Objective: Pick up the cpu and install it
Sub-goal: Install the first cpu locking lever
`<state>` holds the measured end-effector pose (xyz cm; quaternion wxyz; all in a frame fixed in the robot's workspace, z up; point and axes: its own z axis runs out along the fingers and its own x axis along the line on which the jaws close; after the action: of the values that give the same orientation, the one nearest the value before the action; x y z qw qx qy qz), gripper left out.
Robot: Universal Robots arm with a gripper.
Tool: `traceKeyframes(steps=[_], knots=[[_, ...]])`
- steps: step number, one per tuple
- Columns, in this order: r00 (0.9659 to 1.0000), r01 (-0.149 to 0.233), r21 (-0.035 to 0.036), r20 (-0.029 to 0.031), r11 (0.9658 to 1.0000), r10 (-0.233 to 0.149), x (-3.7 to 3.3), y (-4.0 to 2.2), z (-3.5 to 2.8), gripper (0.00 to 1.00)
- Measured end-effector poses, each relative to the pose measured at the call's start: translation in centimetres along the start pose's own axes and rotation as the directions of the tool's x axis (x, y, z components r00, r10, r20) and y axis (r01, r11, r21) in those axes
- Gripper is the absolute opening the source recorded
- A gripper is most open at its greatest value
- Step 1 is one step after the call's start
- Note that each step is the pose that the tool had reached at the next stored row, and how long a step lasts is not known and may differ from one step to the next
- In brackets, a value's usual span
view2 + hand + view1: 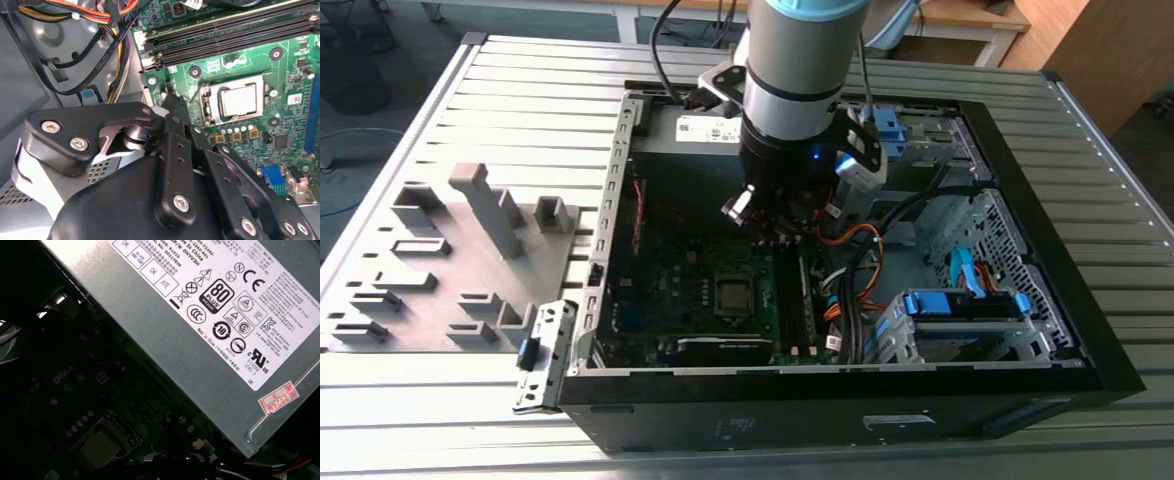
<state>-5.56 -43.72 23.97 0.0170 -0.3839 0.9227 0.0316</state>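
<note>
Gripper (172, 102) sits closest in the second wrist view, jaws closed to a narrow tip w/ nothing seen between them. Just past the tip, on the green board (255, 62), is the cpu (241, 99). It's a pale silver square lying flat inside the socket frame (205, 105), apart from the gripper and untouched. Memory slots (225, 37) lie beyond. In the exterior view the gripper (781, 230) hangs inside the open case (787, 420), w/ the cpu (735, 292) near it on the board. In the first wrist view the cpu (98, 448) is dim, grey psu (175, 325) past it.
</note>
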Motion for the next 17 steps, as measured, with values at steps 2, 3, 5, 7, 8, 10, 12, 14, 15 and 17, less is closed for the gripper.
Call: traceKeyframes(steps=[2, 3, 5, 7, 8, 10, 12, 14, 15, 17], knots=[[1.0, 0.006, 0.0035, -0.0042, 1.0, -0.006, 0.02, -0.02, -0.01, 0.11], [0.9999, 0.01, 0.0054, -0.0065, 0.9999, -0.01, 0.03, -0.03, 0.0, 0.11], [0.9998, 0.018, 0.0086, -0.0107, 0.9998, -0.018, 0.05, -0.04, -0.01, 0.11], [0.9996, 0.026, 0.0117, -0.0147, 0.9996, -0.025, 0.06, -0.06, 0.0, 0.11], [0.9994, 0.03, 0.0131, -0.0165, 0.9995, -0.029, 0.06, -0.06, 0.0, 0.11], [0.9993, 0.033, 0.0138, -0.0177, 0.9994, -0.032, 0.07, -0.06, -0.01, 0.11], [0.9993, 0.033, 0.014, -0.018, 0.9994, -0.033, 0.07, -0.06, -0.01, 0.11], [0.9993, 0.033, 0.014, -0.018, 0.9993, -0.033, 0.07, -0.06, -0.01, 0.11], [0.9993, 0.033, 0.014, -0.018, 0.9993, -0.033, 0.07, -0.06, -0.01, 0.11], [0.9993, 0.033, 0.0109, -0.0177, 0.9994, -0.033, 0.07, -0.06, 0.0, 0.11]])
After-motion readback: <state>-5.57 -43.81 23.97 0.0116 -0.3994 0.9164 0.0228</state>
